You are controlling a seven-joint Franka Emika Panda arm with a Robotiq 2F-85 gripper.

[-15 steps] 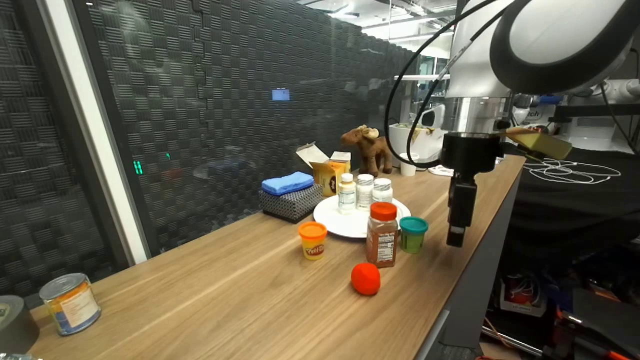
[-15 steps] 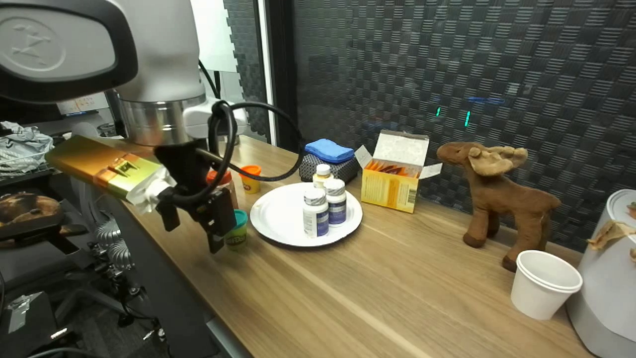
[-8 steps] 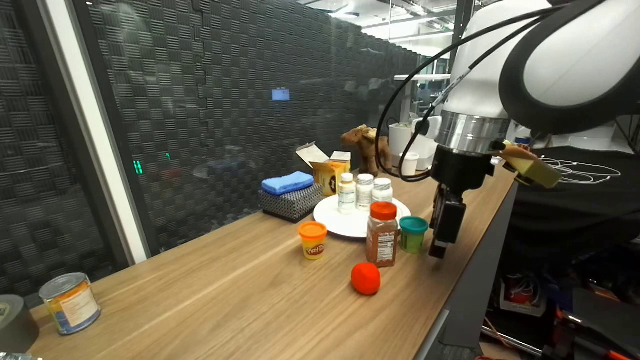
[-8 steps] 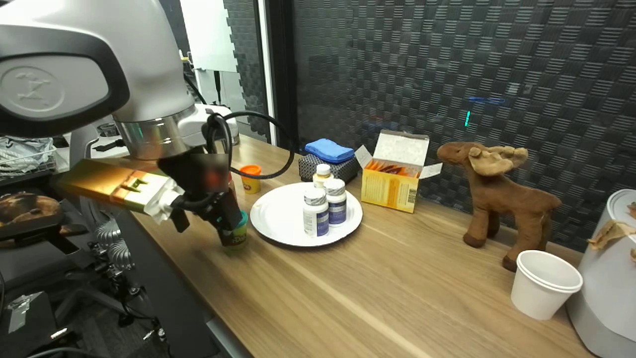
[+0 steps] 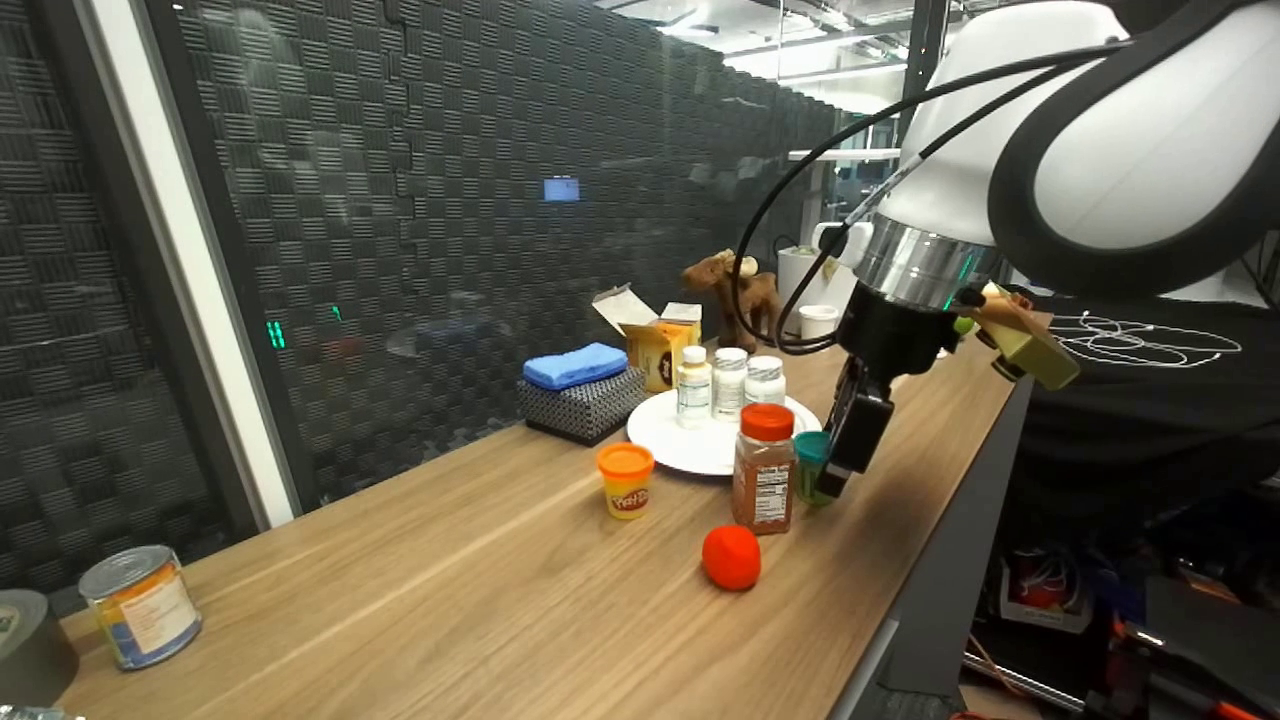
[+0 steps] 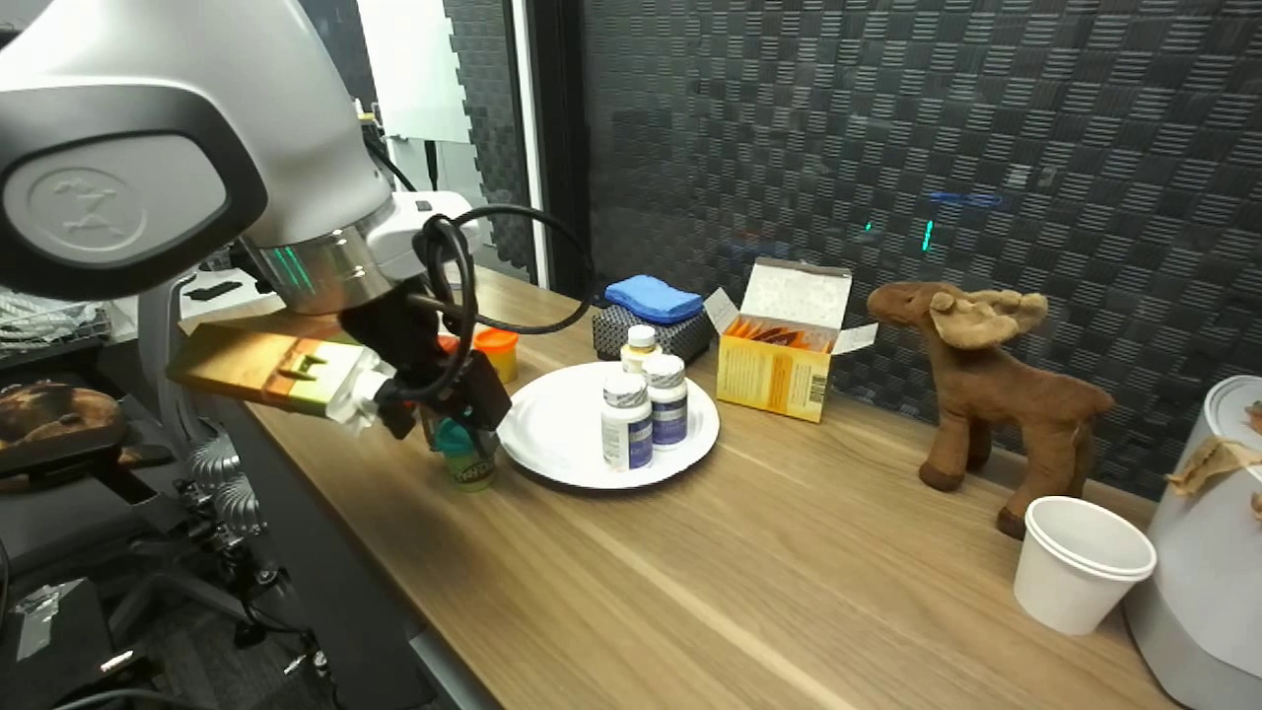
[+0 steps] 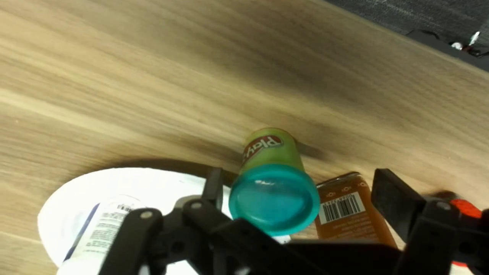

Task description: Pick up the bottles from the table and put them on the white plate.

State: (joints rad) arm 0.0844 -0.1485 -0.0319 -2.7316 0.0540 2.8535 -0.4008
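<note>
Wrist view: white bottle (image 7: 97, 235) — cut by lower edge; reddish-brown bottle (image 7: 355, 223) — partly behind claw (image 7: 298, 187).

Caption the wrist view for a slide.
Open black end effector framing a teal-lidded green plastic tub, with a round white plate and reddish-brown rectangular bottle alongside.

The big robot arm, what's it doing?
The white robot arm is reaching in beside the round white plate, where three small bottles with white caps stand. Its open black end effector is close to a green tub with a teal lid, not gripping it yet, maybe about to. A clear red-lidded jar of reddish-brown stuff and a yellow tub with an orange lid also stand on the wooden table.
</note>
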